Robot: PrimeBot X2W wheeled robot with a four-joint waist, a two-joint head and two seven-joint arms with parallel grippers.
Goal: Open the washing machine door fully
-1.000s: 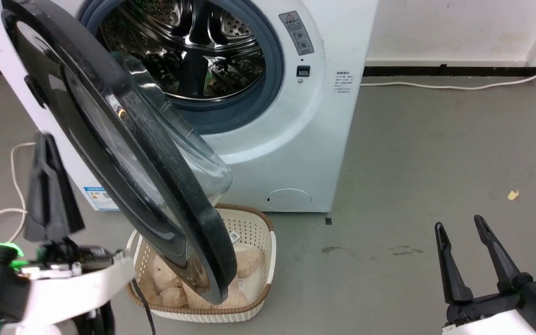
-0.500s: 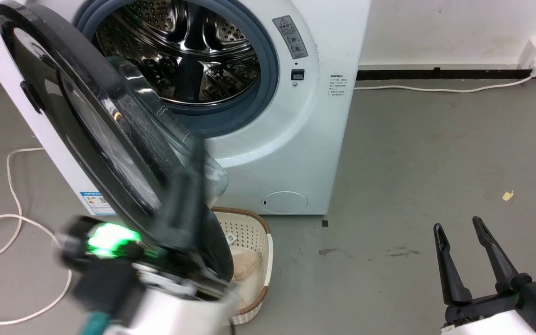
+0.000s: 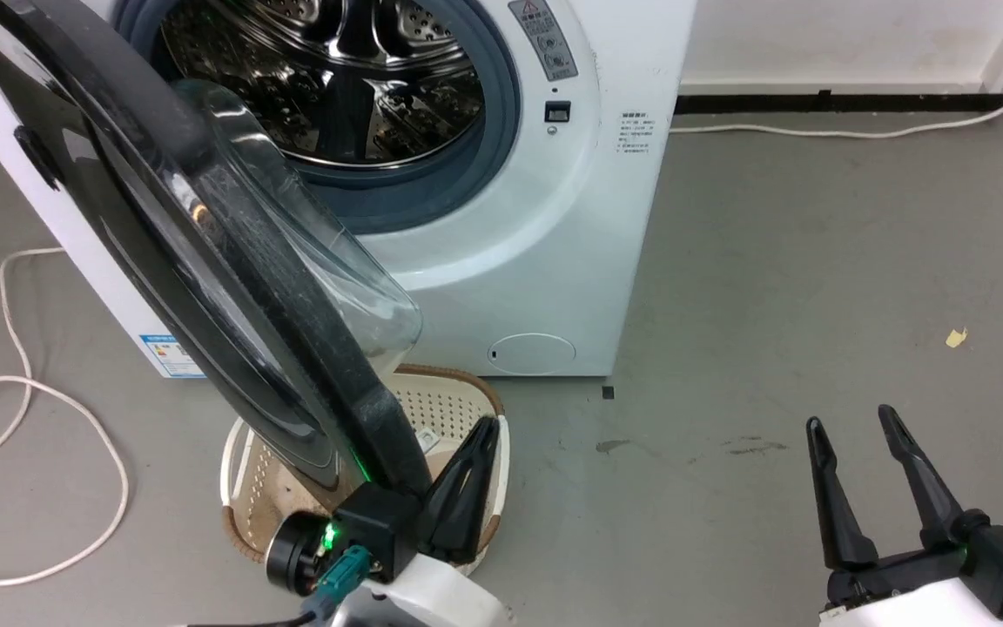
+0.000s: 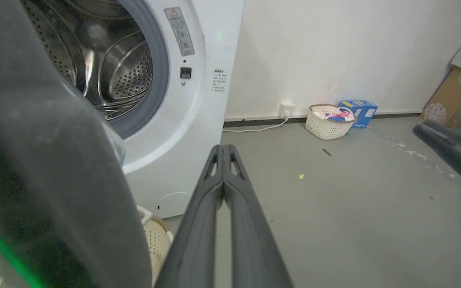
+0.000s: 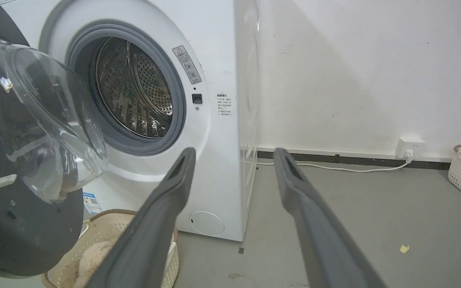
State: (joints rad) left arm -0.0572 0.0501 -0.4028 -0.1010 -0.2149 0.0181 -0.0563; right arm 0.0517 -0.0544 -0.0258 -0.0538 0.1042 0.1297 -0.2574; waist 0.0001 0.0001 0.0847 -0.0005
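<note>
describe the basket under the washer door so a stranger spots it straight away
Find the white washing machine and its open black-rimmed door. On the floor beneath the door's lower edge sits a cream perforated basket with a brown rim. Unlike the white basket by the wall socket, it holds something beige and fluffy, not colourful items.

— What is changing?
— The left gripper [image 3: 482, 435], with its two long dark fingers, is swinging from the left side of the large round black-rimmed glass washing machine door [image 3: 292, 296] round to the right of its near lower edge.
— Anything else?
— The whole head view is shifting, so the white machine [image 3: 554, 218] is sitting higher in it.
</note>
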